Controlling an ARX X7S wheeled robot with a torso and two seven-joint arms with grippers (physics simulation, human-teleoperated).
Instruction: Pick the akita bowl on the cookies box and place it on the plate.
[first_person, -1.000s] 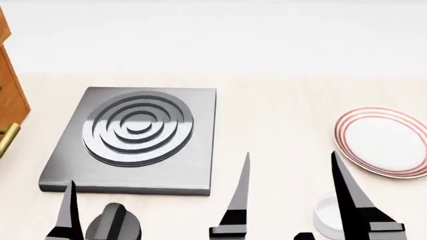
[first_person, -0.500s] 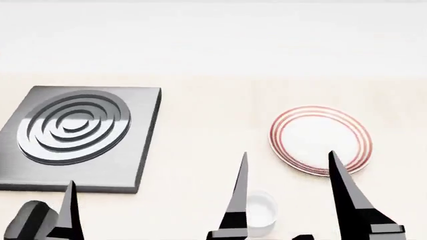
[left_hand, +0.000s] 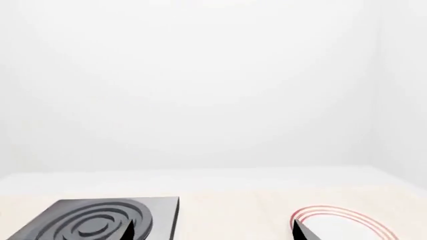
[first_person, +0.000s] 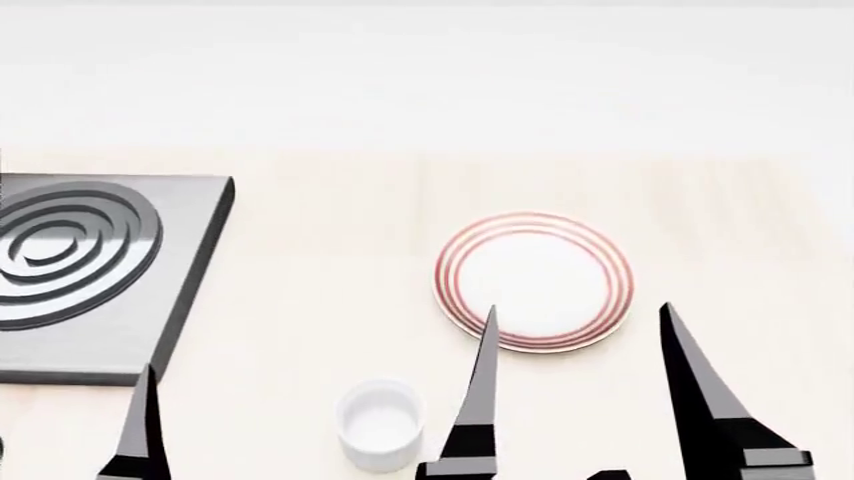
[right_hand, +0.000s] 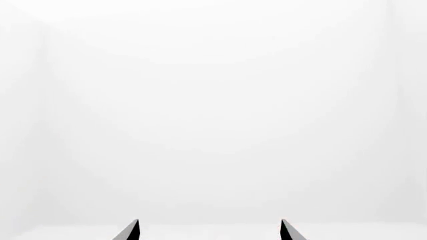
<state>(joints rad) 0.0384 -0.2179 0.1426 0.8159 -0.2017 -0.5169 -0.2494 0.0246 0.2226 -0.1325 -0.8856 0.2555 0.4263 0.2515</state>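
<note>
Hotplate (first_person: 80, 270) cut by left edge; plate (first_person: 534, 280) rim partly behind left gripper (first_person: 577, 325) finger

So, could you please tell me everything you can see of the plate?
The plate is round, shallow and white, with thin red concentric rings around its rim. It looks like glazed ceramic. It lies flat and empty on the pale wooden table, right of the grey stove block and beyond the small white cup; it touches neither. In the head view a left gripper finger overlaps its near edge, but contact cannot be judged. The left wrist view shows only its far rim.
</note>
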